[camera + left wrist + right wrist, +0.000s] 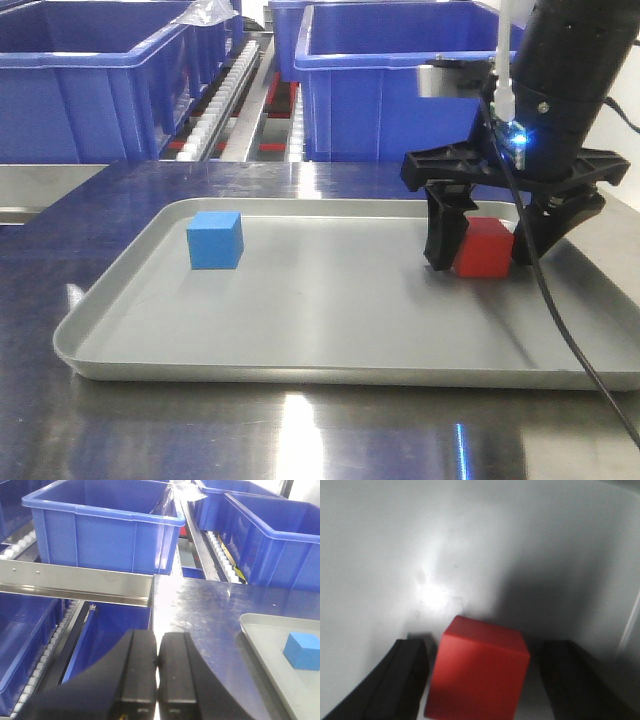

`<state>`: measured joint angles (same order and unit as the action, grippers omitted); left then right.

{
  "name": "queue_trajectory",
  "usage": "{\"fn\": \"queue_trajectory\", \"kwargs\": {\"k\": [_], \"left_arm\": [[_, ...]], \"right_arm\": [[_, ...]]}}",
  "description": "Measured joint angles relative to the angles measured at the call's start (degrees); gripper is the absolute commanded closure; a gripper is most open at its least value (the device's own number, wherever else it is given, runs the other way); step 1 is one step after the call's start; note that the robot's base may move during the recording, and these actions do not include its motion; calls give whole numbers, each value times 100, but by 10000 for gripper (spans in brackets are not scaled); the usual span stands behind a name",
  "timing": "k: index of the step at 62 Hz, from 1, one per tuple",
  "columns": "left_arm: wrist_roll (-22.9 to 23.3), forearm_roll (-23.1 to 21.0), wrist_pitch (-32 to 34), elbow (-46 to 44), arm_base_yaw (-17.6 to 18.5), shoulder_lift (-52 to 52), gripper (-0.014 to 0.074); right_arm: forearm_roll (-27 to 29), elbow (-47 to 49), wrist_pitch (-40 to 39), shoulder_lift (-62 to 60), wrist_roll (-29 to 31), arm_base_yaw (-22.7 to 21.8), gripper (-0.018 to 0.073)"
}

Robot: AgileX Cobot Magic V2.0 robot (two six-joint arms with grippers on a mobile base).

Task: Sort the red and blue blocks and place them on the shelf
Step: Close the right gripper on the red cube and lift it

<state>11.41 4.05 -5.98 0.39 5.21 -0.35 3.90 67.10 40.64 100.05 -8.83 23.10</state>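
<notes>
- Red block (pixel 485 247): rests on the floor of the grey tray (pixel 300 350), at its right side. It sits between the right jaws.
- Right jaws: open, lowered to the tray, one black finger (pixel 405 680) on each side of the red block. The right wrist view shows a narrow gap on either side, so the block is not clamped.
- Blue block (pixel 215 241): rests on the left part of the same tray, well apart from the red block and from both jaws.
- Left jaws: nearly closed, a small gap between the fingers (pixel 137 675), holding nothing, above the desk (pixel 300 440) edge.
- Tray: lies flat on the desk and contains both blocks.
- Shelf (pixel 75 582): stands behind the desk. Its white roller tracks (pixel 225 90) carry dark-blue bins (pixel 390 90).
</notes>
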Motion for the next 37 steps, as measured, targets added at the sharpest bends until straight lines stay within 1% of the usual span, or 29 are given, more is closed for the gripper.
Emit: {"fn": "queue_trajectory", "kwargs": {"k": [4, 15, 20, 26, 37], "left_arm": [[0, 0, 0, 0, 0, 0, 457], [0, 0, 0, 0, 0, 0, 457], [0, 0, 0, 0, 0, 0, 457], [0, 0, 0, 0, 0, 0, 457], [0, 0, 0, 0, 0, 0, 457]], "right_arm": [[0, 0, 0, 0, 0, 0, 89], [-11, 0, -13, 0, 0, 0, 363], [-11, 0, -13, -22, 0, 0, 456], [-32, 0, -13, -134, 0, 0, 491], [-174, 0, -71, -625, 0, 0, 493]]}}
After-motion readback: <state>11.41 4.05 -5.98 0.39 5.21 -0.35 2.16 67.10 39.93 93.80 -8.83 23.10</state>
